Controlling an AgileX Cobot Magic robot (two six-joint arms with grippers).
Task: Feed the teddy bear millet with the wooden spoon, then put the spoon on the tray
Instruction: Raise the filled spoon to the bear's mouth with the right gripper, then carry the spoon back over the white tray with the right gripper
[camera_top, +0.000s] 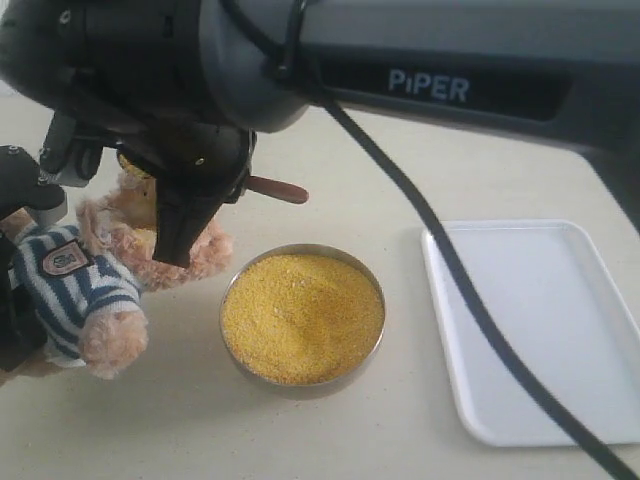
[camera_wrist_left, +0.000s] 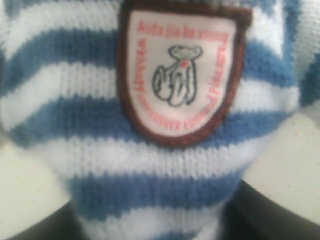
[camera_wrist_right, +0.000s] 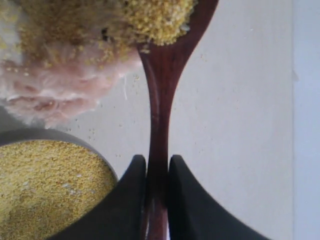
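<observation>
still, the spill risk sits right at the bear's face.
my right gripper (camera_wrist_right: 157, 167) is clamped narrow on the wooden spoon (camera_wrist_right: 159, 100) handle, with its loaded bowl pressed into the teddy bear (camera_top: 95, 285) muzzle, just beside the millet (camera_top: 302, 315) bowl. my left gripper (camera_wrist_left: 155, 225) squeezes the bear's striped body. grains cling to the fur and dot the bench (camera_wrist_right: 240, 125). a twist in my thin grip could dump the rest short of the tray (camera_top: 560, 330).

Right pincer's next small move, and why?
Probably ease the spoon back from the bear, kept level: the right pincer grips its handle, its heaped millet already presses the fur, loose grains dot the table, and the tray is next.
</observation>
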